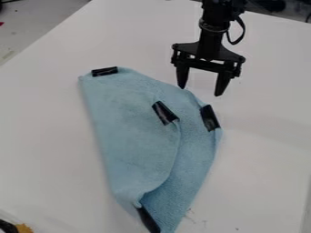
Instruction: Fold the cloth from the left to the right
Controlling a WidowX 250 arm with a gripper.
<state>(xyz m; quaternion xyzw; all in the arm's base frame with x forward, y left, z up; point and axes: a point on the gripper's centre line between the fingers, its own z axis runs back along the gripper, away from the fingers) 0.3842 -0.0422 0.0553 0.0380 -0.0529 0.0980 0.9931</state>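
The light blue cloth [133, 132] lies on the white table, folded over itself, with its upper layer's curved right edge resting on the lower layer. Black tape pieces mark its top left corner, the upper layer near the middle, the right edge and the bottom end. My gripper [200, 91] hangs at the upper right, above the cloth's upper right edge. Its two fingers stand apart, pointing down, with nothing between them.
The white table [48, 159] extends around the cloth on both sides. At the bottom left corner is a black and yellow object [23, 228]. Dark items lie beyond the table's far edge at the top right.
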